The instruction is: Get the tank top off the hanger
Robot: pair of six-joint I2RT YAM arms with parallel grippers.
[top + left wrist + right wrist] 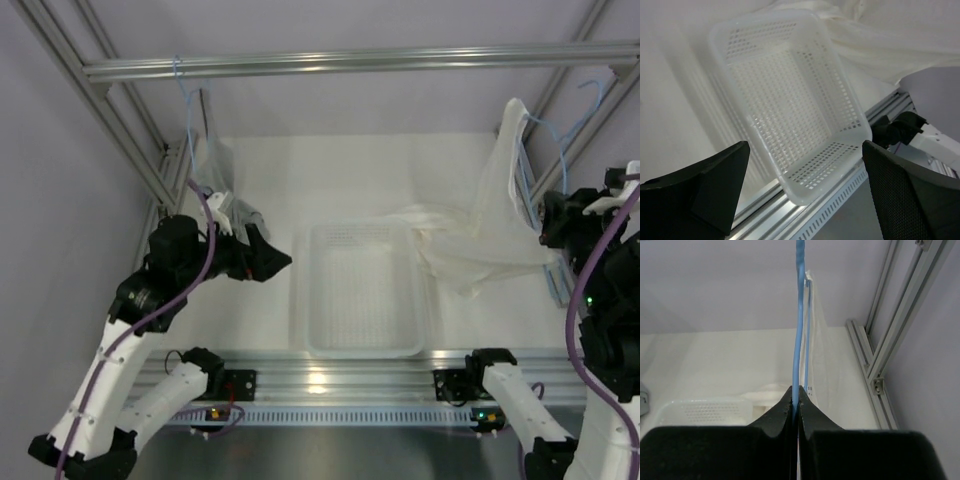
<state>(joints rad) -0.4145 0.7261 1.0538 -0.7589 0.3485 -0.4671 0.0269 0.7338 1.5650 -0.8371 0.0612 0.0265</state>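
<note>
Desk [260, 180], basket [300, 300]; tank top [480, 250] lay right of it.
Wrist views: right end effector [795, 390] pinched hanger [799, 315]; left end effector [805, 147] gaped, empty.

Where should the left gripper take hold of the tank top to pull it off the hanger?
Probably the tank top's bunched folds on the table by the basket's far right corner, coming from the left over the basket. That fabric lies loose and raised, and the right gripper clamps the hanger.
</note>
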